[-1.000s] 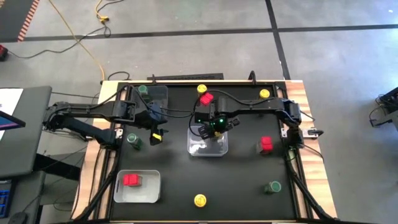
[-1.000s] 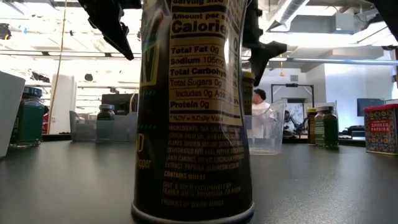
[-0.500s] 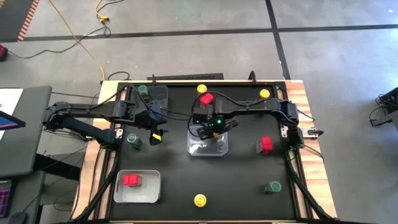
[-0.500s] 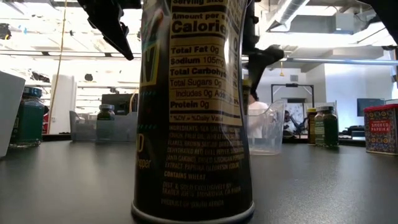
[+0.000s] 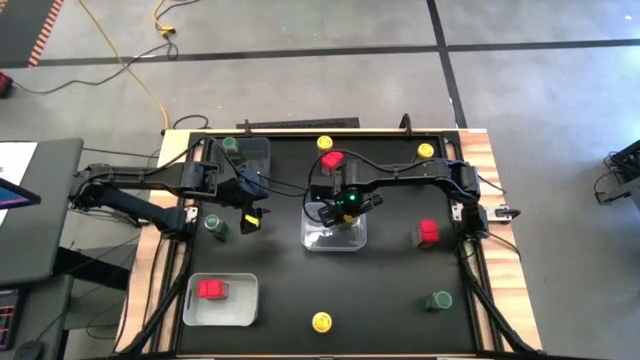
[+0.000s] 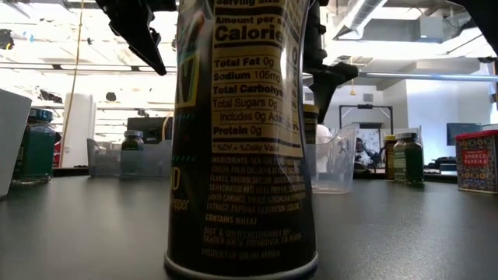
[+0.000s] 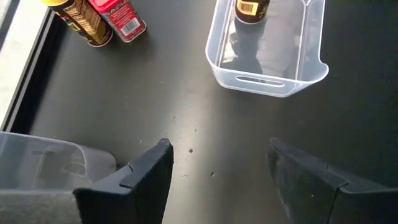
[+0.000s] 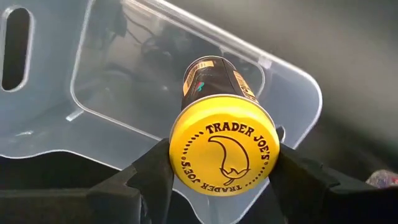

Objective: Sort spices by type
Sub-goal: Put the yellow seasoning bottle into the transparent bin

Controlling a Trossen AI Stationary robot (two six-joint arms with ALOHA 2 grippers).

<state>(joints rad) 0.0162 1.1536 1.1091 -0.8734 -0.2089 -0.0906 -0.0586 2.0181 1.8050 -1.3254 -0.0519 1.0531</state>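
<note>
Right pincer [image 8: 221,171] grips a yellow-lidded jar [image 8: 222,149] above the clear bin [image 8: 93,93].

Held jar: yellow-lidded jar [image 8: 218,148], round, dark label, lid printed "Trader Joe's"; clamped at the lid between the right gripper [image 8: 219,163] fingers, hanging upright inside the clear bin [image 5: 334,229] at mid-table.
Yellow-lidded, loose: one [image 5: 321,321] at the near edge, so close to the low camera that it fills that view, nutrition label facing; one [image 5: 325,144] at the far edge; one [image 5: 426,151] far right.
Red-topped, squarish: one [image 5: 332,159] beside the far yellow jar; one [image 5: 428,232] right of the clear bin; one [image 5: 210,290] inside the near-left bin.
Green-lidded, round: one [image 5: 231,145] in the far-left bin; one [image 5: 214,224] at the left edge; one [image 5: 439,300] near right.
</note>
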